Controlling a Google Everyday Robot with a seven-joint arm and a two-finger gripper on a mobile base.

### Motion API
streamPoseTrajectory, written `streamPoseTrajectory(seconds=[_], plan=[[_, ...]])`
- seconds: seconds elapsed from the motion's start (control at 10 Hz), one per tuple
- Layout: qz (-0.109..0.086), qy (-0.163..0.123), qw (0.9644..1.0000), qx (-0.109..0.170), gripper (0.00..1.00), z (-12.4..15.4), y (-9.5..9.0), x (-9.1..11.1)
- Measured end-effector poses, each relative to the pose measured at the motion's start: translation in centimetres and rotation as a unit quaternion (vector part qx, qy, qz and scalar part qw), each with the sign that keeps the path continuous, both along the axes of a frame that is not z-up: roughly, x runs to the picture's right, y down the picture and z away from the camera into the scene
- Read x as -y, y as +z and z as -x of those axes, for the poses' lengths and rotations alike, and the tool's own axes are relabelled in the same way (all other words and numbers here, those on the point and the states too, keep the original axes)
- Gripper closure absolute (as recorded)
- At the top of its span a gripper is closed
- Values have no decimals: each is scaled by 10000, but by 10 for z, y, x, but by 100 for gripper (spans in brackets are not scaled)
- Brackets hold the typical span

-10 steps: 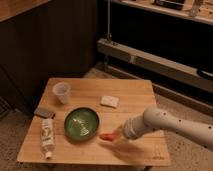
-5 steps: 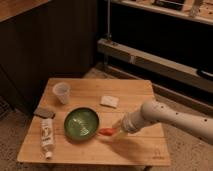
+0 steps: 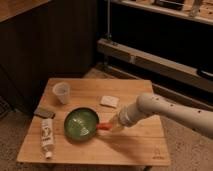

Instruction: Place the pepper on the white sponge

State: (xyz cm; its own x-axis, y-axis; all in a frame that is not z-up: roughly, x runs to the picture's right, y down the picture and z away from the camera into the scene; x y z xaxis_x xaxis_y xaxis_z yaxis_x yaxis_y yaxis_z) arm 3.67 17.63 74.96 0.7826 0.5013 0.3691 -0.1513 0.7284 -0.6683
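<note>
The red-orange pepper is at the tip of my gripper, just right of the green bowl and slightly above the wooden table. My gripper comes in from the right on a white arm and is shut on the pepper. The white sponge lies flat on the table behind the gripper, apart from it.
A clear plastic cup stands at the back left. A dark grey pad and a white labelled tube lie at the left. A metal rail and dark cabinets run behind the table.
My gripper has lifted the pepper slightly and moved it a little back and left, toward the bowl's right rim. The other objects have not moved.
</note>
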Motion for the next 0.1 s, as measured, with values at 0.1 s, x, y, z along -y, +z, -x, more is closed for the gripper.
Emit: streamPoseTrajectory(seconds=[0.1], plan=[[2, -5, 10000, 8, 83, 2, 4, 6]])
